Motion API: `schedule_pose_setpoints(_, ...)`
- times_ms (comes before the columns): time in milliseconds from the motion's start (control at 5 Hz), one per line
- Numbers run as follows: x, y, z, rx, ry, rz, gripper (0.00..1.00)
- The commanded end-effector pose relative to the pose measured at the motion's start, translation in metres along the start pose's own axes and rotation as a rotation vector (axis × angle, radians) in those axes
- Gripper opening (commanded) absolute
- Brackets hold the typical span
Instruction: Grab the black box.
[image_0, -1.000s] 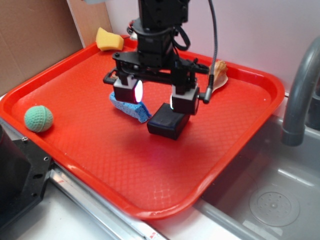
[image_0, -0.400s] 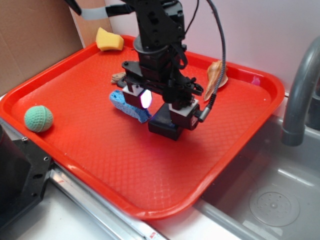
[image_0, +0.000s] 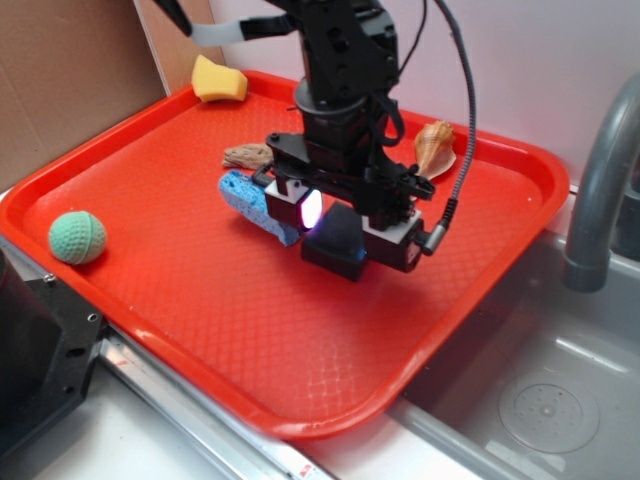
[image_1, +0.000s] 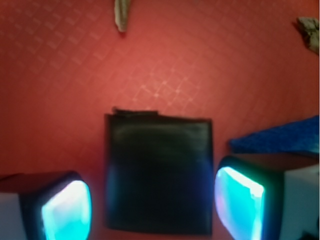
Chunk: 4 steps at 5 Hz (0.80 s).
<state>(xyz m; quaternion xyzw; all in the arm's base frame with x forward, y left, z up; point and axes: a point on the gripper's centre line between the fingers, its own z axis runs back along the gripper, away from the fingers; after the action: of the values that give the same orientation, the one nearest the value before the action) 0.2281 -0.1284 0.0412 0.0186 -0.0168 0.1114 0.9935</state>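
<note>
The black box (image_0: 336, 242) lies flat on the red tray (image_0: 180, 180), near its middle right. In the wrist view the black box (image_1: 157, 175) fills the space between my two glowing pads, with a thin strip of tray showing on each side. My gripper (image_0: 345, 225) is lowered around the box, one finger on each side, and it is open. In the wrist view my gripper (image_1: 152, 205) straddles the box without touching it. Part of the box is hidden behind the fingers in the exterior view.
A blue sponge (image_0: 252, 204) lies just left of the gripper, close to one finger. A brown object (image_0: 248, 155) and an orange shell (image_0: 434, 146) lie behind it. A yellow sponge (image_0: 218, 80) sits at the far corner, a green ball (image_0: 77, 237) at the left. A sink and faucet (image_0: 600, 190) stand to the right.
My gripper has come down and shifted right, from above the box to around it, and its fingers have stayed open. The box and sponge have stayed in place.
</note>
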Motion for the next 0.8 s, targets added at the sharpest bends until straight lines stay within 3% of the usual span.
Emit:
schedule_pose_setpoints(0,0.017,-0.003,-0.01,0.018,0.024,0.017,1.0)
schedule_pose_setpoints(400,0.014,0.007,-0.04,0.092,0.079,0.014,0.95)
schedule_pose_setpoints(600,0.012,0.015,-0.028,0.048,0.053,-0.007,0.0)
